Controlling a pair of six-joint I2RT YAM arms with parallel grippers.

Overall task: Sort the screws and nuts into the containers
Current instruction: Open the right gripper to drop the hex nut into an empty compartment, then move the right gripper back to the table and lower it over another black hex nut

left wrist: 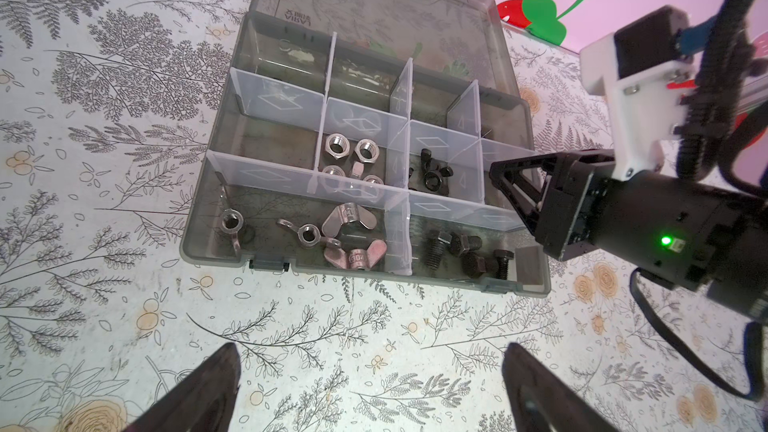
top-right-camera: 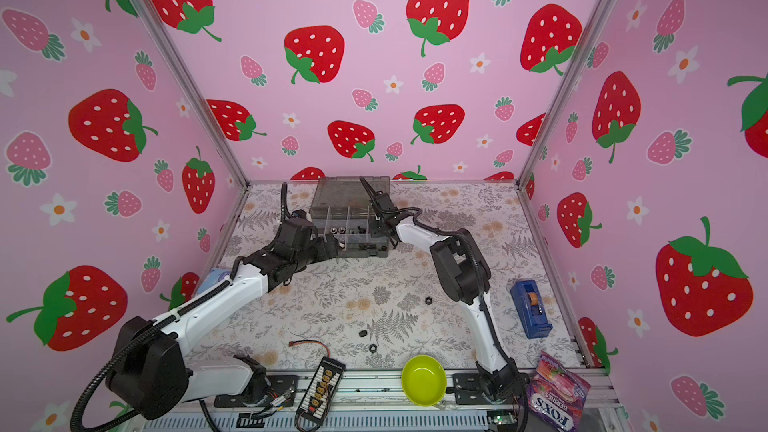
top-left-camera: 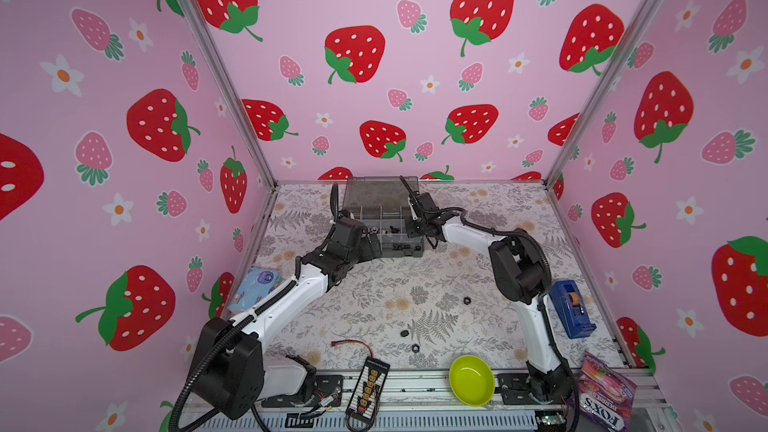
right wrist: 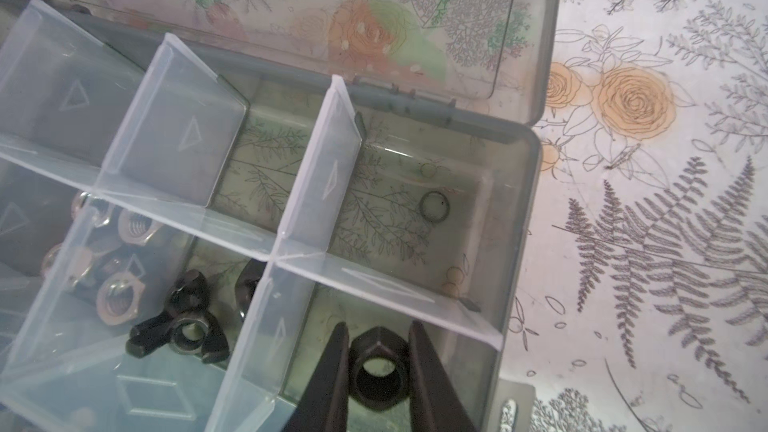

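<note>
1. Black hex nut (right wrist: 376,344): one. It sits between the fingers of the right gripper (right wrist: 378,324), which is nearly closed, with a finger against each side of the nut. It is inside the end compartment of the box, next to the compartment of black wing nuts (right wrist: 187,290).
2. Box (left wrist: 332,270): smoky grey with clear dividers, at the far middle of the table in both top views. Its lid (left wrist: 374,6) is folded open and lies flat behind it.
3. Box contents, seen from the left wrist:
   - silver hex nuts (left wrist: 351,151) in a middle-row compartment, beside the black wing nuts
   - silver wing nuts (left wrist: 332,234) in the long front compartment
   - black bolts (left wrist: 465,253) in the front compartment next to that one
4. Thin ring (right wrist: 434,207): one, alone in the back compartment behind the held nut.
5. Loose pieces on the flowered cloth (top-left-camera: 374,292), between the two arms: two black hex rings (top-left-camera: 466,300) (top-left-camera: 414,347) and a third black piece (top-left-camera: 403,333), too small to name.
6. Left gripper (left wrist: 372,347): fingers spread wide and holding nothing, over bare cloth just in front of the box.
7. Front edge of the table: green bowl (top-left-camera: 471,380), red-and-black wire (top-left-camera: 351,344), black connector board (top-left-camera: 368,384) and sweets bag (top-left-camera: 604,392).
8. Right side of the table: blue tape dispenser (top-left-camera: 571,309).
</note>
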